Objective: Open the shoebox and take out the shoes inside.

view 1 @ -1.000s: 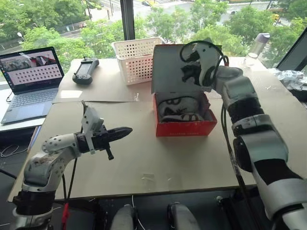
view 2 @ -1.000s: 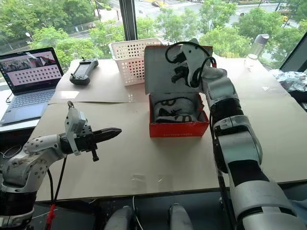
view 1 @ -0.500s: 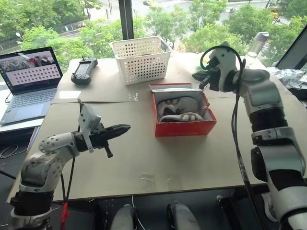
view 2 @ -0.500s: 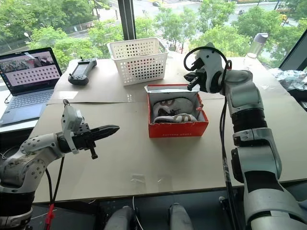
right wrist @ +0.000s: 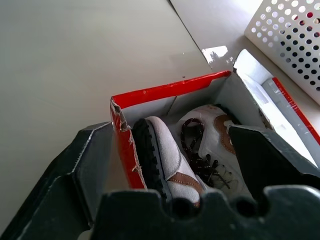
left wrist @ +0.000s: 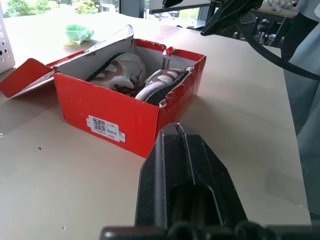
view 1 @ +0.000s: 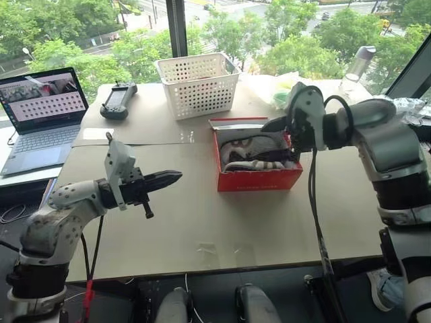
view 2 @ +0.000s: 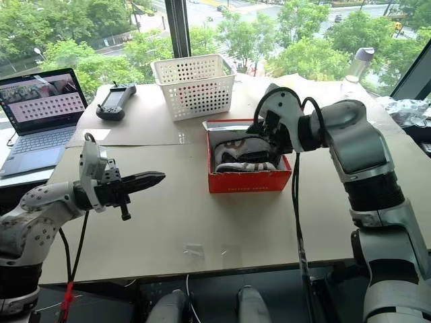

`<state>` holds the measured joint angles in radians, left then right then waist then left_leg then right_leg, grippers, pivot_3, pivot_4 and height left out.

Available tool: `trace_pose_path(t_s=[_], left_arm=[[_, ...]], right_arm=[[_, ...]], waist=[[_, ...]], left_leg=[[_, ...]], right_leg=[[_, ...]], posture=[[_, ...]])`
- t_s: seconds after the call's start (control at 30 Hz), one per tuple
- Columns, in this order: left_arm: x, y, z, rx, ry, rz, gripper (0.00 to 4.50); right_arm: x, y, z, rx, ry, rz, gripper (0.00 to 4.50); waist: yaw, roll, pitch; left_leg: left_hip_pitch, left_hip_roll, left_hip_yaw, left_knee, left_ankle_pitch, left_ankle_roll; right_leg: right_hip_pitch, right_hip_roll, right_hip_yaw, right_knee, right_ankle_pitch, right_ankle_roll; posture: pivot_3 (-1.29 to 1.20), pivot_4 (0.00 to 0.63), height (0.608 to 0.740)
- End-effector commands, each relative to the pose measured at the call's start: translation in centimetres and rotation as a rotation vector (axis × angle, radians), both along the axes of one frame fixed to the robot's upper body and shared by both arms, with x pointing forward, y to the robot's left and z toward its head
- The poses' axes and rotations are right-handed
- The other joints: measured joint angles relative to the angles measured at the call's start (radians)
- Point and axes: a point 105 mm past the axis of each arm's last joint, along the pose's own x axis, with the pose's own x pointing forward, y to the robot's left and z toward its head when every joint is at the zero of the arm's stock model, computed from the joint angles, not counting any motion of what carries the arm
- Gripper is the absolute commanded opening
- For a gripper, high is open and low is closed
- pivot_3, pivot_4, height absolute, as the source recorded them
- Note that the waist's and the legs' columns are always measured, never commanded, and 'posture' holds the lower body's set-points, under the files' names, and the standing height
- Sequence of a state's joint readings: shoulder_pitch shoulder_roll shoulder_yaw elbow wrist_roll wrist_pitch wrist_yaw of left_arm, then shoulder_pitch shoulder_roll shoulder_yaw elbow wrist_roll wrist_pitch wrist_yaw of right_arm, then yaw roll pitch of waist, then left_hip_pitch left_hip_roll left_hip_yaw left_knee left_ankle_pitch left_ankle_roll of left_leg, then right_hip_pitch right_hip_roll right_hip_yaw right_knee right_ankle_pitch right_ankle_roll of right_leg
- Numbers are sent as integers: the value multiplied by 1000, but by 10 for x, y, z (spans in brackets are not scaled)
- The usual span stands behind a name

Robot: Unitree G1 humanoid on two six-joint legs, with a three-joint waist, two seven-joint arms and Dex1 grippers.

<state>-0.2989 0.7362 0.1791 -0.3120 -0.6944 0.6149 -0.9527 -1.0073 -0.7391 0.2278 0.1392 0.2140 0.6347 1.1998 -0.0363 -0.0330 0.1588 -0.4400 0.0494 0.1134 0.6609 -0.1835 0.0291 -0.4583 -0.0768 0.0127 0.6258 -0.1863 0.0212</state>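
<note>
The red shoebox (view 1: 259,180) stands open mid-table, its lid (view 1: 234,124) lying flat behind it. Two cream shoes (view 1: 250,149) with dark laces and soles lie side by side inside, also seen in the right wrist view (right wrist: 172,167). My right gripper (view 2: 264,134) hovers over the box's right rim, tilted down, open. In its wrist view the wide-spread fingers (right wrist: 80,165) straddle a torn red corner of the box (right wrist: 125,145), with nothing gripped. My left gripper (view 1: 170,179) is shut and empty, level above the table left of the box, pointing toward it.
A white perforated basket (view 1: 196,82) stands behind the box. A laptop (view 1: 42,111) and a black controller (view 1: 120,99) sit at the far left. A bottle (view 1: 360,64) and a crumpled bag (view 1: 276,87) lie at the far right. Bare cardboard tabletop (view 1: 222,222) lies in front.
The lid, upright a second ago with my right gripper at it, now lies flat behind the box. The right gripper has opened and drawn back and down to the box's right rim. The left gripper stayed put.
</note>
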Motion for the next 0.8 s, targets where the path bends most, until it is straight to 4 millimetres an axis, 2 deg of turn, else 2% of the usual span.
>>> trace_pose_path(t_s=[0.03,0.17,0.23,0.4,0.63,0.8], left_arm=[[0,4,12,5,-44,-1,0],[0,3,10,14,-42,-2,0],[-1,1,7,13,-35,-7,0],[-3,-1,5,15,-29,-7,0],[-2,0,15,-22,-72,9,0],[0,-3,3,-46,-74,-1,0]], right_arm=[[9,2,12,14,-28,4,4490],[23,9,1,32,43,-4,4490],[31,13,-10,19,87,-19,4490],[34,19,-26,-23,152,26,4490],[43,19,-46,-75,181,26,4490],[49,16,-56,-85,203,12,4490]], waist=[[-1,0,0],[-4,0,0],[-4,0,0],[0,0,0],[-2,0,0],[-3,0,0]], left_leg=[[0,0,0,0,0,0],[0,0,0,0,0,0],[0,0,0,0,0,0],[-1,0,0,0,0,0],[-1,0,0,0,0,0],[-1,0,0,0,0,0]], right_leg=[[0,0,0,0,0,0],[0,1,0,0,0,0],[0,1,-1,1,0,0],[0,1,-1,1,1,2],[0,1,-1,1,3,5],[0,1,-1,1,3,5]], posture=[[0,150,733],[0,150,733],[0,150,733],[0,150,733],[0,150,733],[0,150,733]])
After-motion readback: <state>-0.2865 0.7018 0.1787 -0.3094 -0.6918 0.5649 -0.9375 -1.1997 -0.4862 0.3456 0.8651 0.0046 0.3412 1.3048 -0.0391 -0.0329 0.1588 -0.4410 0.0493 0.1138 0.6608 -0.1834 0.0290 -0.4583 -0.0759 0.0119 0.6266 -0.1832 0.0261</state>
